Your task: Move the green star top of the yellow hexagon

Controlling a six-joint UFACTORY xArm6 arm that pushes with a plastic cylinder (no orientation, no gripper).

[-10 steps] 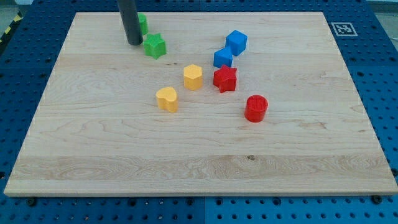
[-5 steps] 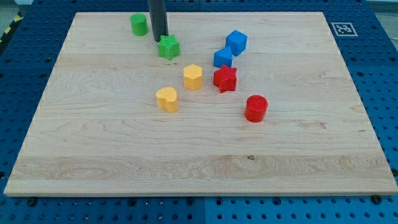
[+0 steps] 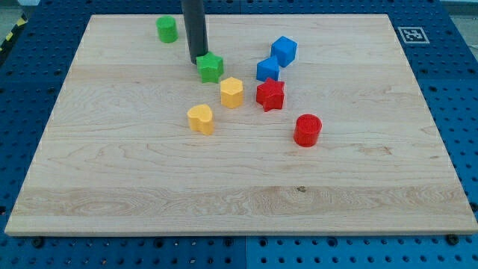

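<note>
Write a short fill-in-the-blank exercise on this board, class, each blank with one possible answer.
1. My tip touches the green ____ from its upper left.
2. The green star lies just above the yellow ____.
3. The red cylinder lies toward the view's ____ of the red star.
Missing words: star; hexagon; bottom right.

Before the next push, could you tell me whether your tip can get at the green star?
Probably yes: my tip sits against the green star on its upper-left side, with nothing between them.
</note>
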